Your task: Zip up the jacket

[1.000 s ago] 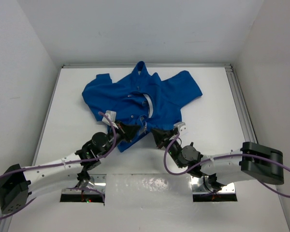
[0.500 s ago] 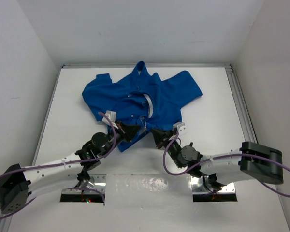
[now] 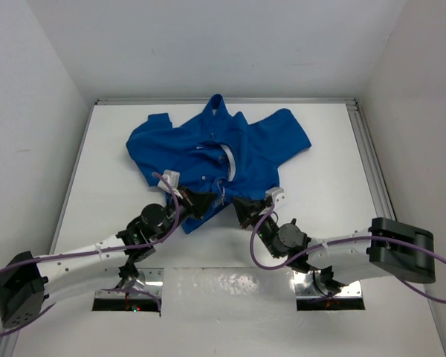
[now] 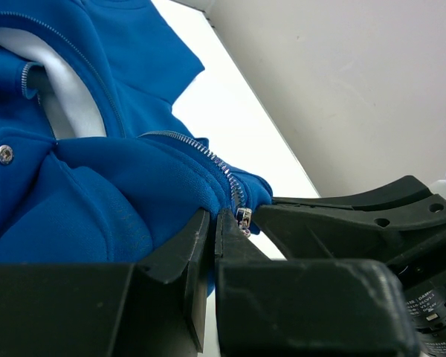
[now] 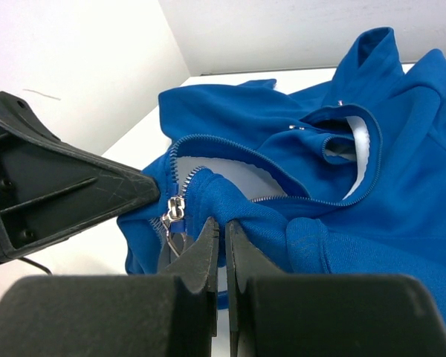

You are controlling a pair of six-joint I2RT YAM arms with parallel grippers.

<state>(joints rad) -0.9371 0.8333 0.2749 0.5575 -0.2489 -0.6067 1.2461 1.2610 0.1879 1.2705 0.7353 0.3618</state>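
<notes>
The royal-blue jacket (image 3: 208, 152) lies on the white table, front up, its zipper open with pale lining showing. My left gripper (image 3: 199, 202) is shut on the jacket's bottom hem left of the zipper; in the left wrist view its jaws (image 4: 214, 223) pinch blue fabric just beside the metal zipper pull (image 4: 243, 218). My right gripper (image 3: 241, 206) is shut on the hem at the other side; in the right wrist view it (image 5: 222, 227) clamps a fold of fabric next to the pull (image 5: 174, 209). The two grippers almost touch tip to tip.
A raised metal rail (image 3: 368, 160) runs along the table's right edge, and white walls close in on the left, back and right. Bare table surface (image 3: 104, 193) lies left of the jacket. Purple cables loop over both arms.
</notes>
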